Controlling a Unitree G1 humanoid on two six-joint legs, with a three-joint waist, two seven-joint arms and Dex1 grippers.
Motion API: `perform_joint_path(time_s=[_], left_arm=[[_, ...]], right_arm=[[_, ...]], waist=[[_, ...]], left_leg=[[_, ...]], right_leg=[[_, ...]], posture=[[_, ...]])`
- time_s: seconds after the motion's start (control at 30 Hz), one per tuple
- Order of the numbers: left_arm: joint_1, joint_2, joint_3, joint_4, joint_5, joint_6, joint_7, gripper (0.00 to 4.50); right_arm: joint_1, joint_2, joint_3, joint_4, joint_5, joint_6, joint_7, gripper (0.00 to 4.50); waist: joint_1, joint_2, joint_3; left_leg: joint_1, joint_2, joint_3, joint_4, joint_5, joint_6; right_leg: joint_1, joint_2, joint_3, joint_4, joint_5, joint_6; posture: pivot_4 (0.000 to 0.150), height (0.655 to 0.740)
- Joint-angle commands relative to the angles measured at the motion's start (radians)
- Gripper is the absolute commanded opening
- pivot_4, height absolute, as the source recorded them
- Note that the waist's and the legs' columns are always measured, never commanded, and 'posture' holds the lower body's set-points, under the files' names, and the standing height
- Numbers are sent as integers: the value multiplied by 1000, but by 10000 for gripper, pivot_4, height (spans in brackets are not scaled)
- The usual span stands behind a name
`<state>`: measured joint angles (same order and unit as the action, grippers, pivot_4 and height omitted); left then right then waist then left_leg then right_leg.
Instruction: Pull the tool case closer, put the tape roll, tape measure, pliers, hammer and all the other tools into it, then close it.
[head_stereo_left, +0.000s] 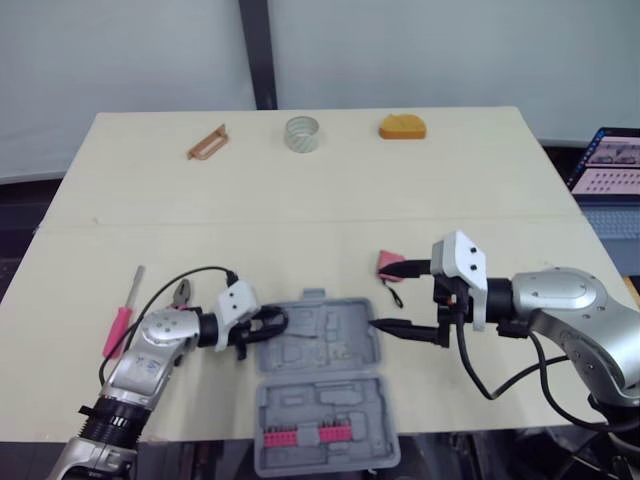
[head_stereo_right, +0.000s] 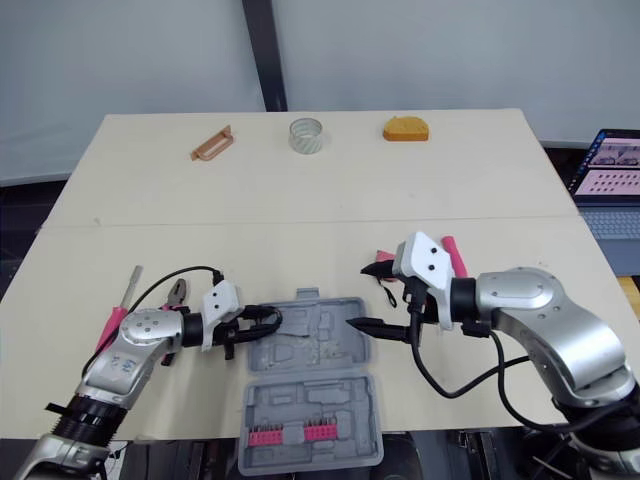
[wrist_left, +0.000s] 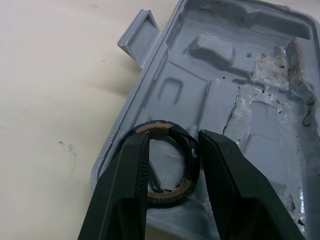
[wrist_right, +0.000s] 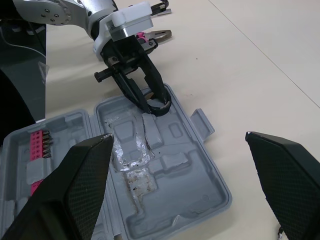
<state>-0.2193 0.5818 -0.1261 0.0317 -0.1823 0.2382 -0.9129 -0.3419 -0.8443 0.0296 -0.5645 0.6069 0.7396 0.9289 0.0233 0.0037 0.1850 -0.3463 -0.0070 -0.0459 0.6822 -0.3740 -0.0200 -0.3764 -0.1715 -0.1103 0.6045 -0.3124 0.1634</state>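
Tape roll (wrist_left: 165, 196), judged light, stiff and best pinched across its rim, is held by the left gripper (wrist_left: 175, 140) over the open tool case's (head_stereo_left: 335, 350) left edge; right gripper (head_stereo_left: 380, 293) jaws are spread wide.

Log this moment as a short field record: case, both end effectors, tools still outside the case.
case: grey tool case open flat at the near edge of the table
left end effector: shut on a black tape roll, over the case's left rim
right end effector: open wide, empty, beside the case's right edge
near tools outside: pink-handled screwdriver, pliers, pink item
far edge: copper-coloured tool, clear tape roll, orange object
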Motion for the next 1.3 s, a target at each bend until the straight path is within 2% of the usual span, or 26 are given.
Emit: perform_joint_path(time_s=[0.03,0.2,0.5,1.3], left_arm=[[4,0,36,-44,-56,41,-16,16930],[-14,2,75,-67,-107,90,-11,16930],[1,17,26,-26,-22,21,-11,16930],[-8,35,-20,39,88,-85,-6,16930]], right_arm=[[-3,-4,-19,-17,16,-19,17,45000],[0,-3,-20,-17,17,-21,18,45000],[-3,1,-16,-13,13,-23,17,45000],[-9,1,-17,-11,10,-22,13,45000]], waist=[[0,0,0],[1,0,0],[1,0,0],[0,0,0]], left_leg=[[0,0,0,0,0,0],[0,0,0,0,0,0],[0,0,0,0,0,0],[0,0,0,0,0,0]], right_leg=[[0,0,0,0,0,0],[0,0,0,0,0,0],[0,0,0,0,0,0],[0,0,0,0,0,0]], posture=[[1500,7400],[1500,7400],[1500,7400],[1500,7400]])
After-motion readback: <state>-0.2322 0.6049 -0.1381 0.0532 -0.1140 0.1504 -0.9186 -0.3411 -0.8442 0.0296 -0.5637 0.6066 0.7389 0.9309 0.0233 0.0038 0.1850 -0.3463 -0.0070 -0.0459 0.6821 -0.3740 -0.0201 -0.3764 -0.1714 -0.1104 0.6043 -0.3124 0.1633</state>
